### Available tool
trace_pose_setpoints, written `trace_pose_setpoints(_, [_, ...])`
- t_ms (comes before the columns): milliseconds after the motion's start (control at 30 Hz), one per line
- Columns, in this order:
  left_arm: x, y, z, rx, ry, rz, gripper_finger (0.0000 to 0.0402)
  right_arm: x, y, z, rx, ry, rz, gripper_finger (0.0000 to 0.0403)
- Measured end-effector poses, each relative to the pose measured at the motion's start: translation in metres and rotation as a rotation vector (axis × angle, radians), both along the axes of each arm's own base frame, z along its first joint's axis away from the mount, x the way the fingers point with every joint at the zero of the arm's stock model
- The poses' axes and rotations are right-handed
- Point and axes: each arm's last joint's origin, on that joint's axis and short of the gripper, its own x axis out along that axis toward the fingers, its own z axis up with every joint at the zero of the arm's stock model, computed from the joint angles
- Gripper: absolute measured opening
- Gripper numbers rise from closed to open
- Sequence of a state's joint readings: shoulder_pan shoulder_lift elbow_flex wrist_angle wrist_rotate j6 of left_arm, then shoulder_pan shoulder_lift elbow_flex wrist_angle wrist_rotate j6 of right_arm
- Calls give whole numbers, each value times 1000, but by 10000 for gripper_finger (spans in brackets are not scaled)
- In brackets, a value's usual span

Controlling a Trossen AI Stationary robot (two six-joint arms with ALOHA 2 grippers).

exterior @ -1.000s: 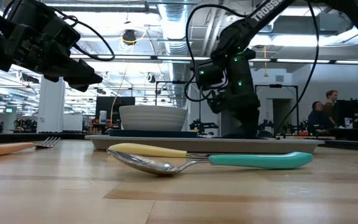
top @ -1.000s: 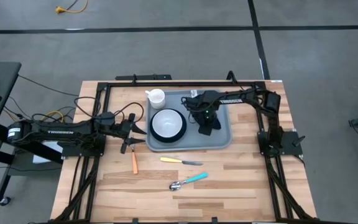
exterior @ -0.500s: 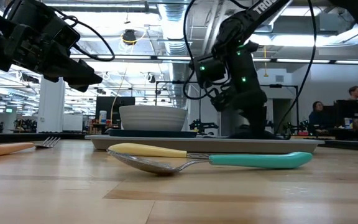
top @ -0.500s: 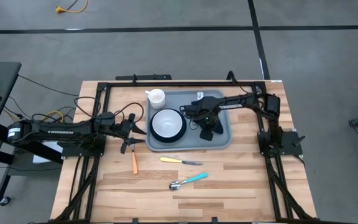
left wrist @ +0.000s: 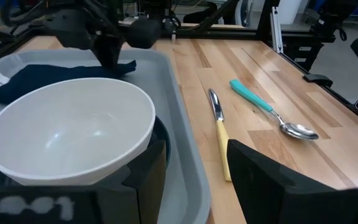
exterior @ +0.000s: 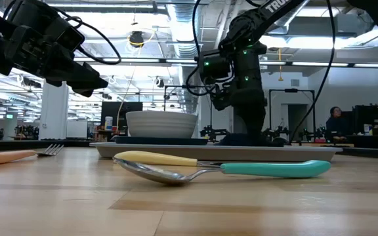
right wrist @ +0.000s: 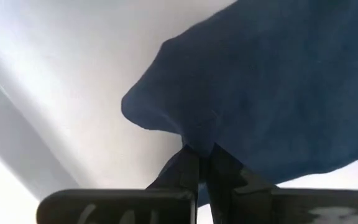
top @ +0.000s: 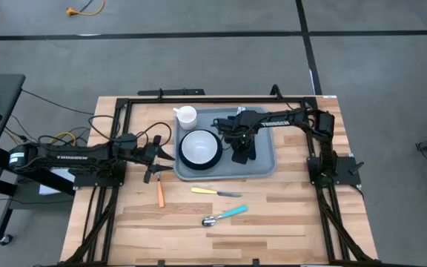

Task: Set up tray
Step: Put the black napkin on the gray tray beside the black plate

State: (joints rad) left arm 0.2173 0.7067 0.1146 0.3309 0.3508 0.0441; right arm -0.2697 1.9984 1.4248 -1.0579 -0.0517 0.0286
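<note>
The grey-blue tray (top: 264,167) lies on the table's far middle. On it stand a white bowl (top: 200,145) on a dark plate (top: 183,159) and, by its far left corner, a white cup (top: 187,116). A navy napkin (top: 250,145) lies on the tray's right half. My right gripper (top: 239,154) points down on the napkin, shut on it. My left gripper (top: 158,160) hangs open above the table beside the tray's left rim (left wrist: 188,155), fingers (left wrist: 260,177) toward the bowl (left wrist: 67,134). My right gripper (right wrist: 197,163) pinches a bunched fold of the navy napkin (right wrist: 194,140) between its two fingertips, coming from above and pointing down. The cloth rises in a small peak at the fingers, while the rest of the napkin (right wrist: 284,81) lies on the tray floor (right wrist: 61,62).
On the bare wood nearer than the tray lie a yellow-handled knife (top: 215,192), a teal-handled spoon (top: 225,215) and an orange-handled fork (top: 160,193) near the left arm. A black frame (top: 199,100) runs around the table's edges. People show in the room behind (exterior: 336,121).
My right gripper, shut on the napkin throughout, has swung over the tray: first a little toward the near right, then back toward the bowl. The napkin has been dragged along with it and now shows narrower and more bunched than before. The left arm has kept still.
</note>
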Motion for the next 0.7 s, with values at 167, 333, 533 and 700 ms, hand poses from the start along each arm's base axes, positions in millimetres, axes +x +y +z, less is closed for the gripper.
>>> trace_pose_setpoints(167, [0, 0, 0, 0, 0, 0, 159, -1, -4, 0, 3, 0, -10, 0])
trace_pose_setpoints(333, [0, 0, 0, 0, 1, -1, 159, 1, 3, 0, 27, -12, 16, 0])
trace_pose_setpoints(533, [0, 0, 0, 0, 1, -1, 159, 6, 12, 0, 17, -33, 31, 27])
trace_pose_setpoints(700, [0, 0, 0, 0, 1, 0, 159, 8, 14, 0, -16, -42, 36, 65])
